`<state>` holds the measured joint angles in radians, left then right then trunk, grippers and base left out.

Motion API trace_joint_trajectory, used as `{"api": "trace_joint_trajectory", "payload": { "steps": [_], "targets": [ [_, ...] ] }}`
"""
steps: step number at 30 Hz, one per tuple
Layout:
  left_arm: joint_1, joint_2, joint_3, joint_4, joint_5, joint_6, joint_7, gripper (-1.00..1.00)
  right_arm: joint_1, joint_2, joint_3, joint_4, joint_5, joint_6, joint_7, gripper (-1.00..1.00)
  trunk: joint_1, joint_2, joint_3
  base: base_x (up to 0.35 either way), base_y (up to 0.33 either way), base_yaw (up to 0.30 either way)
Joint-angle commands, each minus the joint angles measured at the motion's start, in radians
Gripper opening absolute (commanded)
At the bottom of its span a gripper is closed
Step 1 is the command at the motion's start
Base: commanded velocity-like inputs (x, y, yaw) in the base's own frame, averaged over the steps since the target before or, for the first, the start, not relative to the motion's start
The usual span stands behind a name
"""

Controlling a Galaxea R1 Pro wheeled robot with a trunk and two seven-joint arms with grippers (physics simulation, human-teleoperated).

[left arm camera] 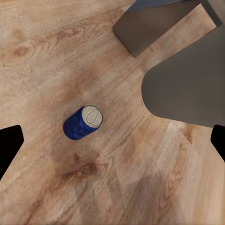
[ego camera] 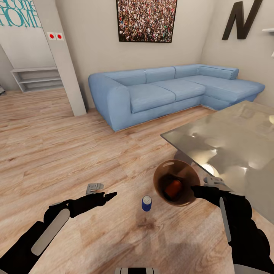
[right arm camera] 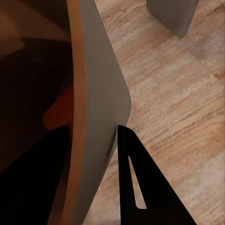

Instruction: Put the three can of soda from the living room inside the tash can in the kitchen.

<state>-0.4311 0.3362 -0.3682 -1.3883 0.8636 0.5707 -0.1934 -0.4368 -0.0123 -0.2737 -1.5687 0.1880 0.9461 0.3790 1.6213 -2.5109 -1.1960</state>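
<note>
Right gripper [right arm camera: 93,159] clamped on trash can [ego camera: 158,179] rim (orange can [ego camera: 174,187] inside), left gripper [ego camera: 108,196] spread wide above blue can [left arm camera: 83,122]

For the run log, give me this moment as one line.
place: living room | right hand: shut on trash can rim | orange can: inside bin | blue can: upright on floor | left hand: open, near blue can

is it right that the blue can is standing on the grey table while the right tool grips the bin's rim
Not quite. The blue can stands on the wood floor, not the grey table, as the head view shows. The right tool does grip the bin by its rim.
</note>
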Motion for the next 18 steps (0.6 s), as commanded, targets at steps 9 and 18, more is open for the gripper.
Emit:
{"api": "trace_joint_trajectory", "payload": {
  "steps": [9, 18],
  "targets": [
    [0.000, 0.000, 0.000, -0.001, 0.000, 0.000, 0.000, 1.00, 0.000, 0.000, -0.001, -0.001, -0.019, -0.004, 0.002, -1.00, 0.000, 0.000, -0.008, 0.000, 0.000, 0.000],
    [0.000, 0.000, 0.000, -0.001, 0.000, 0.000, 0.000, 1.00, 0.000, 0.001, -0.001, -0.001, -0.019, -0.006, 0.002, -1.00, 0.000, 0.000, -0.022, 0.000, 0.000, 0.000]
  ]
}}
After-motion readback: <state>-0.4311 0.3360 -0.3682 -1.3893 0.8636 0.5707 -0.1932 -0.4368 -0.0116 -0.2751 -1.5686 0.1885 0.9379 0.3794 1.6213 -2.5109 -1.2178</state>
